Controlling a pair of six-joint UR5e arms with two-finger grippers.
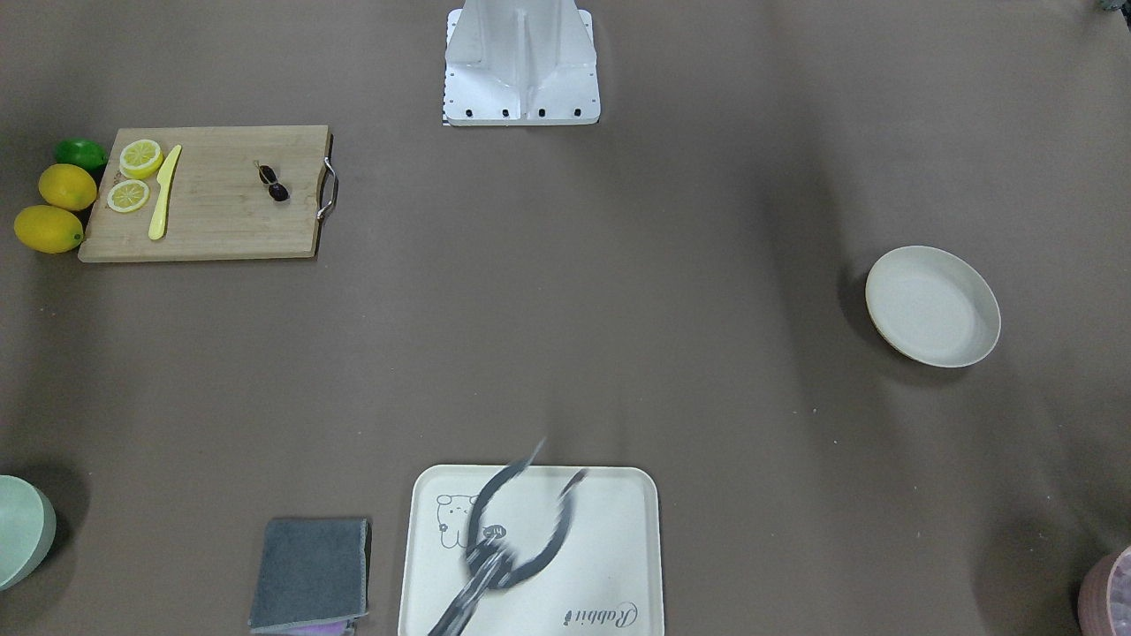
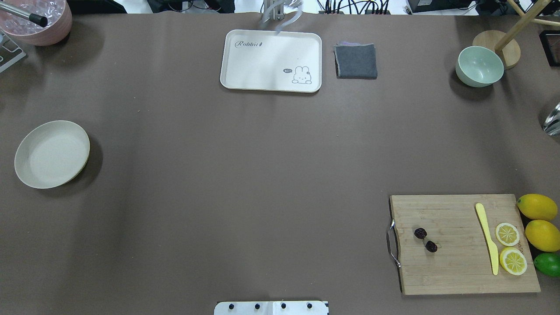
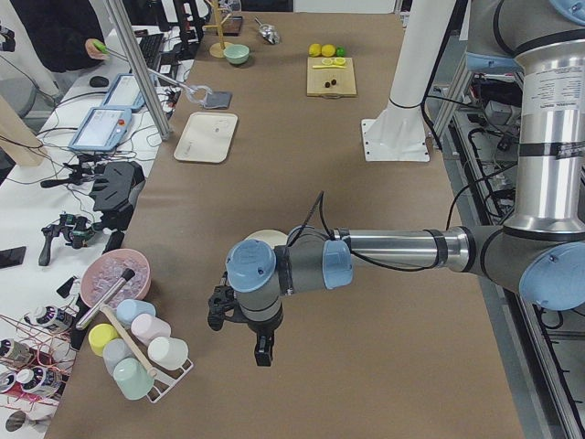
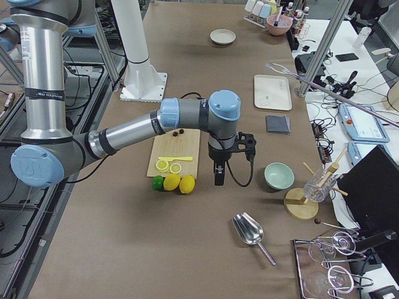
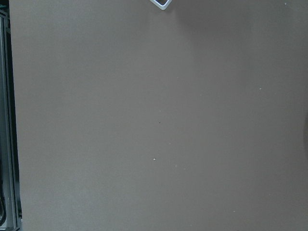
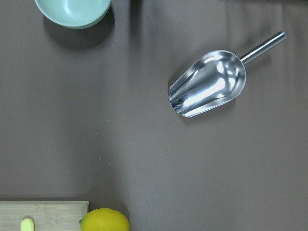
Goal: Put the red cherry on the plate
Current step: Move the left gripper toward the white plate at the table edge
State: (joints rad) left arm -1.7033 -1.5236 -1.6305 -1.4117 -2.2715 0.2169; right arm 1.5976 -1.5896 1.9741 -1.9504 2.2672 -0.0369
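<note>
overhead view, read left to right. plate (image 2: 51, 154) sat at the far left edge of the table (image 2: 245, 175), upright, nothing in it. a pink bowl (image 2: 37, 19) stood in the far left corner. in the middle of the far edge lay a cream tray (image 2: 271, 60) with a rabbit drawing, and a blurred dark forked tool (image 1: 512, 539) hung over it in the front-facing view. a folded grey cloth (image 2: 355, 61) lay just beside the tray, and a pale green bowl (image 2: 479, 66) sat further right.

two red cherries (image 2: 425, 239) lay on the wooden cutting board (image 2: 455, 271) at the near right, close to the board's metal handle and well apart from the plate. on the same board lay a yellow knife (image 2: 487, 238) and two lemon slices (image 2: 507, 234). two whole lemons (image 2: 537, 207) and a lime (image 2: 547, 264) touched or nearly touched the board's right edge.

left gripper (image 3: 260, 352) pointed down over the table near the plate; could not tell whether its jaws were apart. right gripper (image 4: 217, 174) pointed down beside the lemons, between board and green bowl; jaw state likewise not readable. a metal scoop (image 6: 207, 84) lay under the right wrist camera.
</note>
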